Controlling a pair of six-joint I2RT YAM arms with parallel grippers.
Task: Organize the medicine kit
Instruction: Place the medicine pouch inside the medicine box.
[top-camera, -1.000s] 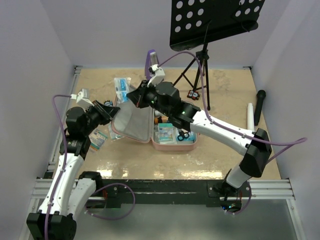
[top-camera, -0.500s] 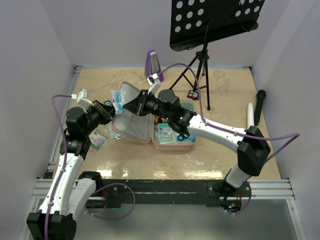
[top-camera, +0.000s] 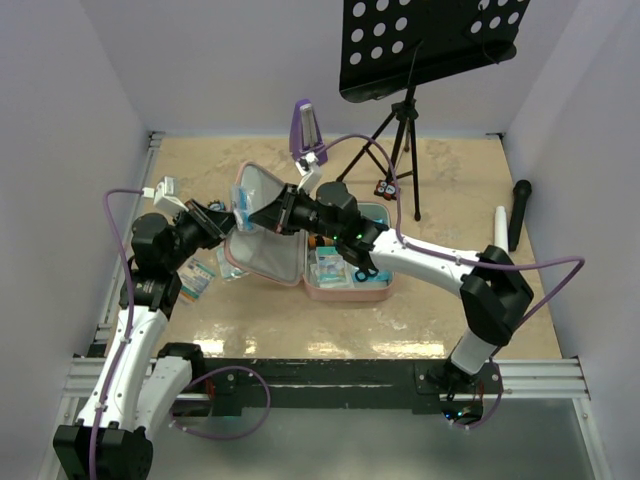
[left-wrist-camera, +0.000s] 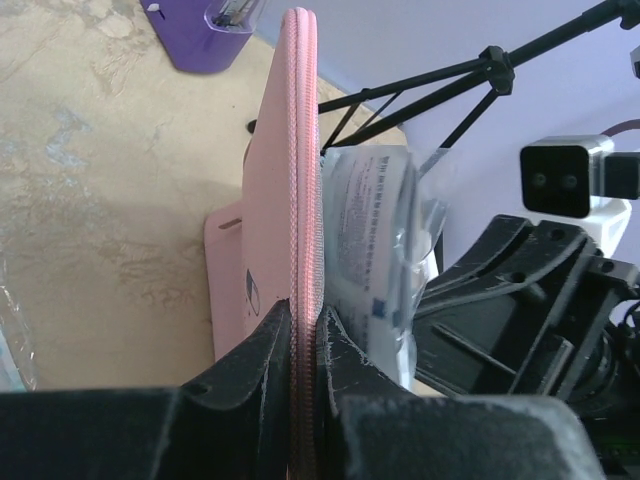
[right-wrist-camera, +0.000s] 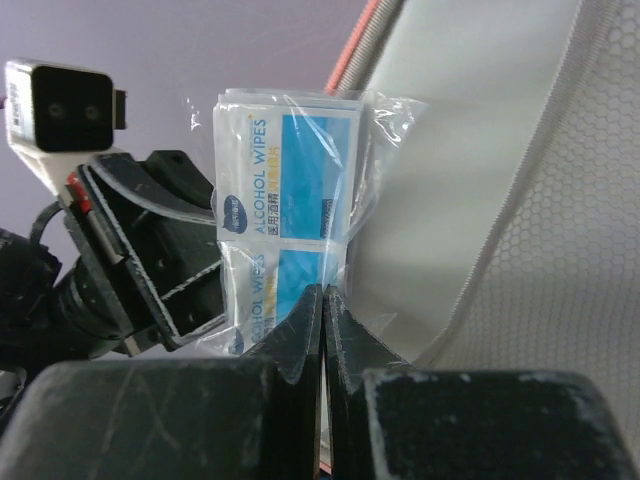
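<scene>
Beige marbled desk (top-camera: 450, 170), lavender walls all round. The medicine kit (top-camera: 268, 255), a pink zip case, sits left of centre on the desk, open, with the lid raised and the grey mesh lining facing the right arm. The base lies flat to the right of the lid and has blue-white packets (top-camera: 330, 268) inside.

The left end effector (top-camera: 222, 222) is clamped on the lid's zip edge; the left wrist view shows both fingers (left-wrist-camera: 270, 345) pressed tight on the pink rim. The right end effector (top-camera: 255, 213) is pinched together on a clear pack of alcohol wipes (right-wrist-camera: 285, 200), held up just beside the lid's lining. Whether the pack touches the lining is hard to tell.

A purple metronome (top-camera: 305, 125) stands at the far edge behind the kit. A black music stand (top-camera: 430, 40) is at far right. Loose packets (top-camera: 200, 275) lie on the desk left of the kit, near the left arm.
</scene>
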